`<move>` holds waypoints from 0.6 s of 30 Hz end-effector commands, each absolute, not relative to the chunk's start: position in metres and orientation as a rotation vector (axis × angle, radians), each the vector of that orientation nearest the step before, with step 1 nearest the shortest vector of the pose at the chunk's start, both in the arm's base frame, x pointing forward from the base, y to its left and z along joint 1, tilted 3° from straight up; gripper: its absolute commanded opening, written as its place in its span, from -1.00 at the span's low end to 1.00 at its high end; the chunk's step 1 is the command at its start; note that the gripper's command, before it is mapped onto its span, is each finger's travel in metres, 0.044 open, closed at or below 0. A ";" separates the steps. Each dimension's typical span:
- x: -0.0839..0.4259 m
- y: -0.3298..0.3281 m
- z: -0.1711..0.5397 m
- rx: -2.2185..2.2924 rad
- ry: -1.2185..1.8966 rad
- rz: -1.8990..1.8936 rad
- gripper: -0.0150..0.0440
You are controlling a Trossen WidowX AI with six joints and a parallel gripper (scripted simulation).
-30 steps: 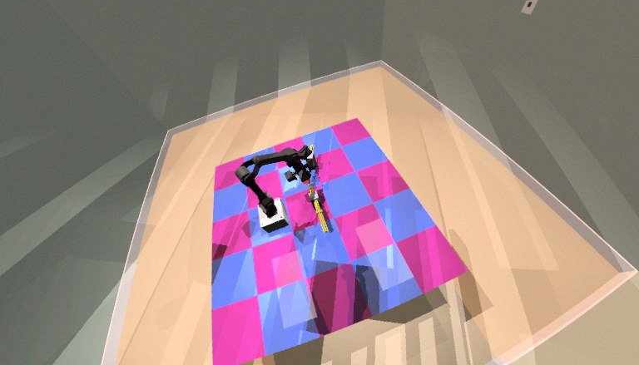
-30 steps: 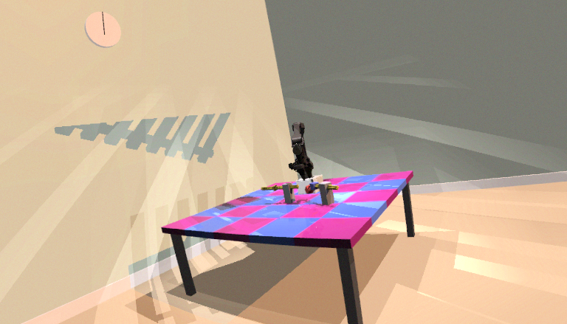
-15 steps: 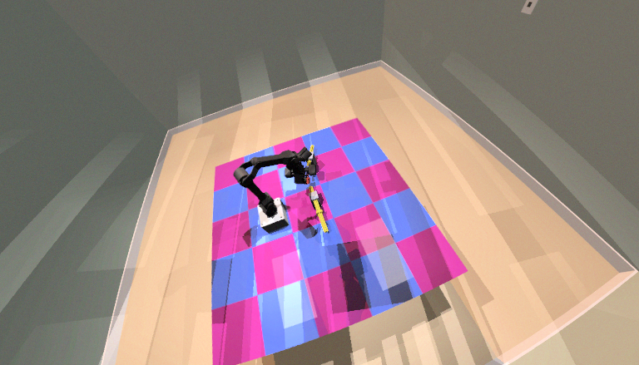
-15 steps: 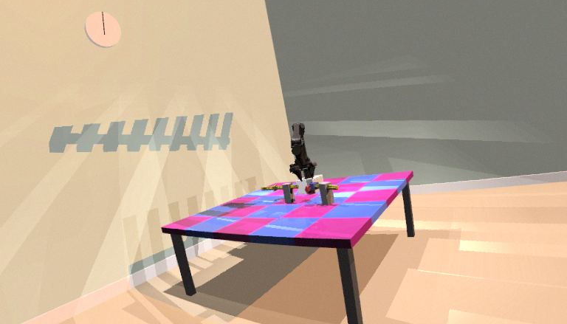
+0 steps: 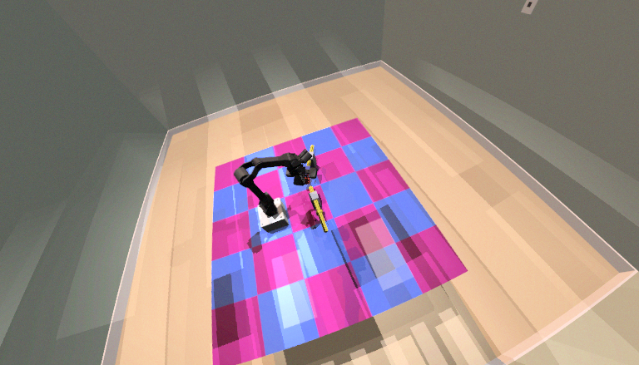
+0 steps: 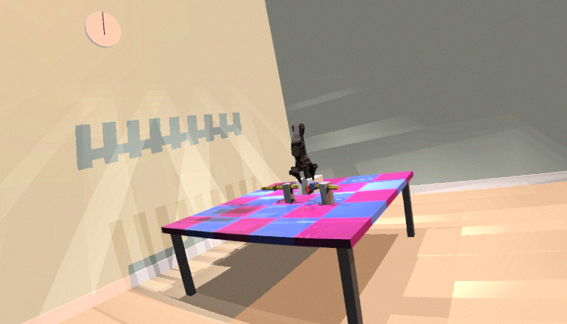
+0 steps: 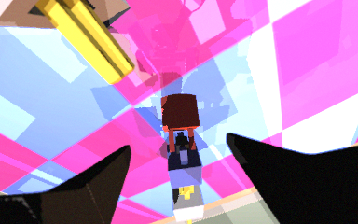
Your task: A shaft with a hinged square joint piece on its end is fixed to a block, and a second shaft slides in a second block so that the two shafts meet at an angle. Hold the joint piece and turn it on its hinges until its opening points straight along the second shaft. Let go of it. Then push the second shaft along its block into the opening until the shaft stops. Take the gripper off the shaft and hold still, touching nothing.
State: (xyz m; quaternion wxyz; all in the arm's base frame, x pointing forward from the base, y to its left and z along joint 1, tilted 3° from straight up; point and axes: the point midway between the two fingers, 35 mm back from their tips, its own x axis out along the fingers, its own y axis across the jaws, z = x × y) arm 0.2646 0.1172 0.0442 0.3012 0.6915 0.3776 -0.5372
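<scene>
The red joint piece (image 5: pixel 307 180) (image 6: pixel 308 189) (image 7: pixel 181 111) hangs on the blue end piece (image 6: pixel 314 186) (image 7: pixel 185 174) of the first shaft (image 5: pixel 311 148) (image 6: pixel 333 187) (image 7: pixel 186 191). That shaft sits in a grey block (image 6: pixel 326 194) (image 7: pixel 188 205). In the wrist view the red piece points about in line with its own shaft, at an angle to the second shaft. The yellow second shaft (image 5: pixel 321 216) (image 6: pixel 273 187) (image 7: pixel 93 47) runs through its block (image 5: pixel 314 195) (image 6: pixel 289 193), its tip apart from the red piece. My gripper (image 5: pixel 306 178) (image 6: pixel 306 180) (image 7: pixel 180 143) is open and empty above the joint.
The checkered pink and blue table (image 5: pixel 349 196) (image 6: pixel 267 228) bears both blocks and the arm's white base (image 5: pixel 273 220). The two blocks and the shafts stand close on either side of the gripper.
</scene>
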 end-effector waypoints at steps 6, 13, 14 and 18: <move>0.260 0.115 -0.013 1.829 1.005 -1.446 1.00; 0.258 0.115 -0.022 1.829 1.005 -1.446 1.00; 0.258 0.115 -0.023 1.829 1.005 -1.446 1.00; 0.259 0.116 -0.029 1.829 1.005 -1.446 1.00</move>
